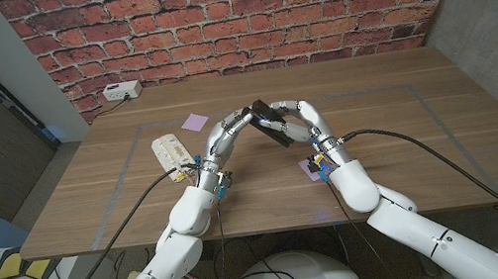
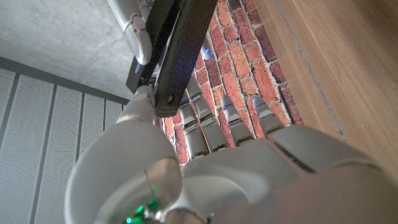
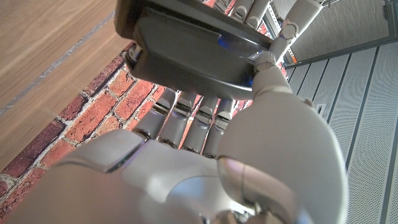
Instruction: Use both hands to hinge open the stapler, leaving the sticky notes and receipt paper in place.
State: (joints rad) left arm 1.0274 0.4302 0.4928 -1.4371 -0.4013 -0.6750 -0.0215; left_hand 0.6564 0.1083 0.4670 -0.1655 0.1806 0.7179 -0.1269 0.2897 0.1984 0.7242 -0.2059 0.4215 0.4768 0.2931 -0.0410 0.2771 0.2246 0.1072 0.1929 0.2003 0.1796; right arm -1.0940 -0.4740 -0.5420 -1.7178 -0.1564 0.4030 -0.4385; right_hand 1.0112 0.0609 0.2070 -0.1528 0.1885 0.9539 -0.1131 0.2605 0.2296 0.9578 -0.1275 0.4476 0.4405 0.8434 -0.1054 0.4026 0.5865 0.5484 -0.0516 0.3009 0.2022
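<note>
Black stapler (image 2: 177, 53) above left hand's (image 2: 236, 168) fingers (image 2: 229, 115), against brick wall (image 2: 245, 68).

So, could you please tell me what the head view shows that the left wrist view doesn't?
Head view alone: the whole wooden table, a purple sticky note behind the hands, the white receipt paper by the left arm, another purple note under the right wrist, and a white box by the wall. Left wrist view alone: a grey panelled ceiling. Both: the black stapler, held up by the left hand and right hand, and the brick wall.
</note>
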